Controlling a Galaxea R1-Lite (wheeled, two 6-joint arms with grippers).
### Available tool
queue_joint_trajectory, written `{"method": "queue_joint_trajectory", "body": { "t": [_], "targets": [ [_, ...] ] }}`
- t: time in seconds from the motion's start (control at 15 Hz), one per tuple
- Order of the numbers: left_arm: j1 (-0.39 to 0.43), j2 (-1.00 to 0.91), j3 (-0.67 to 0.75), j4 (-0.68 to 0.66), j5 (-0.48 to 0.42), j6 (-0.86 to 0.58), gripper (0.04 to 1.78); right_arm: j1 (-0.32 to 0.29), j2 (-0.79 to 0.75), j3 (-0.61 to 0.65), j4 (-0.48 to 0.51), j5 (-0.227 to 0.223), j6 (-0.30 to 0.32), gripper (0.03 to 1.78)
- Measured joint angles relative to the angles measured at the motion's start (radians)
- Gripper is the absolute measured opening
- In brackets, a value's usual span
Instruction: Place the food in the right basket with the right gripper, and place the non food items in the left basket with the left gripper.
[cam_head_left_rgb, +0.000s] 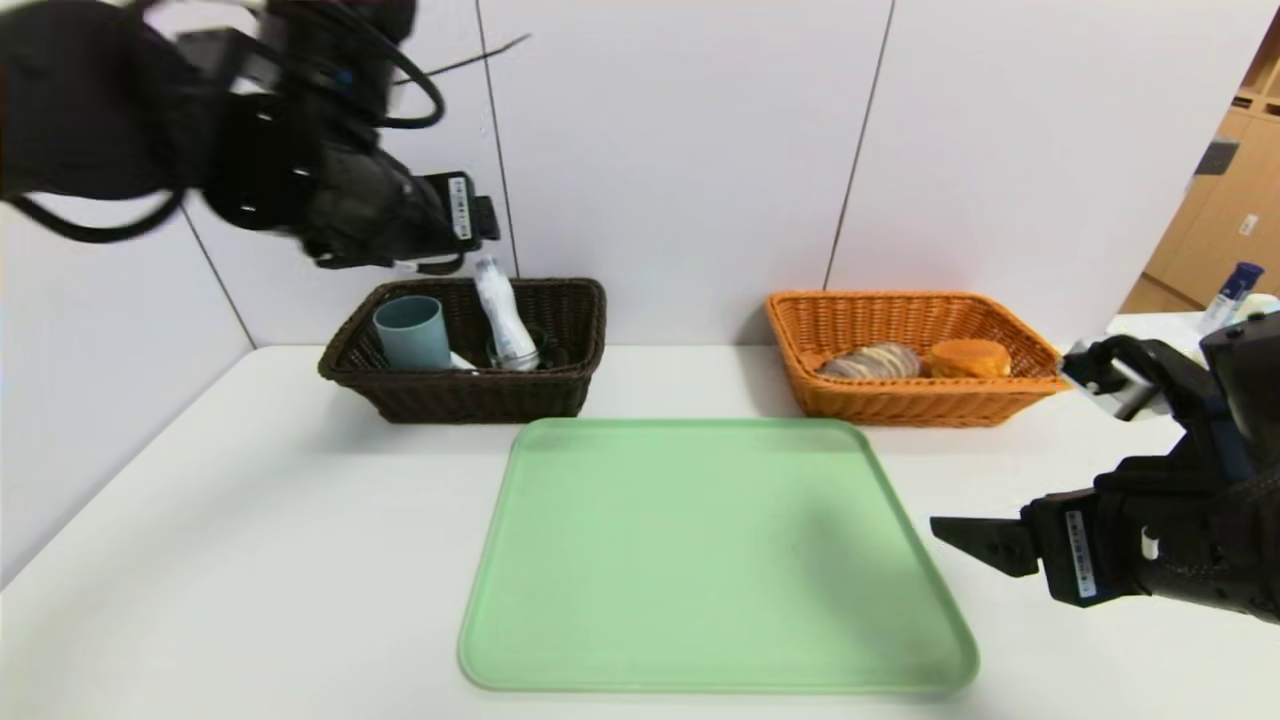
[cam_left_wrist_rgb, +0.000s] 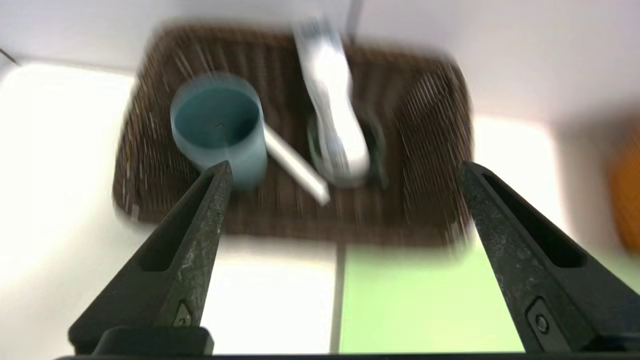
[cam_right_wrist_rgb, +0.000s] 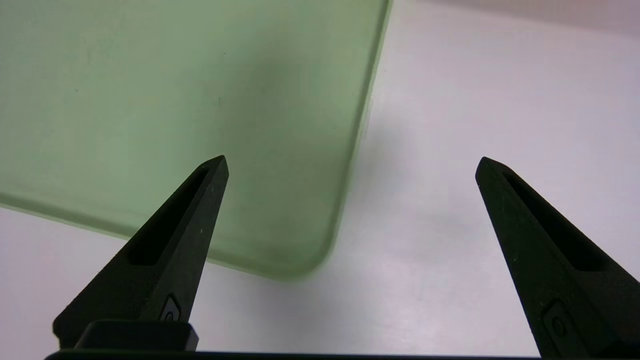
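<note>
- Left gripper (cam_left_wrist_rgb: 345, 170) hangs above the dark brown wicker basket (cam_head_left_rgb: 470, 395), fingers spread wide, nothing between them; in the head view it sits up high at the back left, over the basket's left half.
- Dark basket is at the back left of the white table (cam_head_left_rgb: 230, 560), against the wall.
- Inside it: a teal cup (cam_head_left_rgb: 412, 332) standing upright at the left side, mouth up.
- A white bottle (cam_head_left_rgb: 502, 315) leans tilted near the basket's middle, its base down in a dark round item that is too blurred to name.
- A thin white stick-like piece (cam_left_wrist_rgb: 295, 167) lies between cup and bottle; cannot tell what it is.
- Right gripper (cam_right_wrist_rgb: 350, 165) is low at the front right, just off the green tray's right edge, fingers spread apart and holding nothing.
- In the right wrist view one finger (cam_right_wrist_rgb: 165, 250) sits over the tray corner, the other over bare table.
- Green tray (cam_head_left_rgb: 700, 560) lies flat in the middle of the table, in front of both baskets, surface bare.
- Orange wicker basket (cam_head_left_rgb: 900, 400) is at the back right, well apart from the dark one.
- It holds a striped brown bread roll (cam_head_left_rgb: 872, 361) at left and a round orange bun (cam_head_left_rgb: 968, 357) just beside it at right.
- A blue-capped bottle (cam_head_left_rgb: 1230, 290) stands on a separate surface at the far right.
</note>
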Motion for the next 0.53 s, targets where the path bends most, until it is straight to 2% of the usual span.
{"method": "queue_joint_trajectory", "body": {
  "t": [0.13,0.2,0.27,0.4,0.53],
  "targets": [
    [-0.004,-0.195,0.109,0.113,-0.157,0.045,1.63,-0.019,0.000,-0.136,0.104,-0.003,-0.049,1.71],
    [-0.005,-0.287,0.165,0.127,-0.193,0.084,1.64,-0.028,0.001,-0.220,0.169,-0.003,-0.071,1.71],
    [0.000,-0.375,0.224,0.131,-0.189,0.129,1.64,-0.040,0.003,-0.313,0.243,-0.001,-0.092,1.71],
    [0.068,-0.527,0.362,0.130,-0.099,0.234,1.66,-0.078,0.005,-0.480,0.373,-0.001,-0.123,1.71],
    [0.173,-0.679,0.485,0.098,-0.030,0.302,1.67,-0.186,-0.009,-0.581,0.447,0.000,-0.131,1.71]
  ]
}}
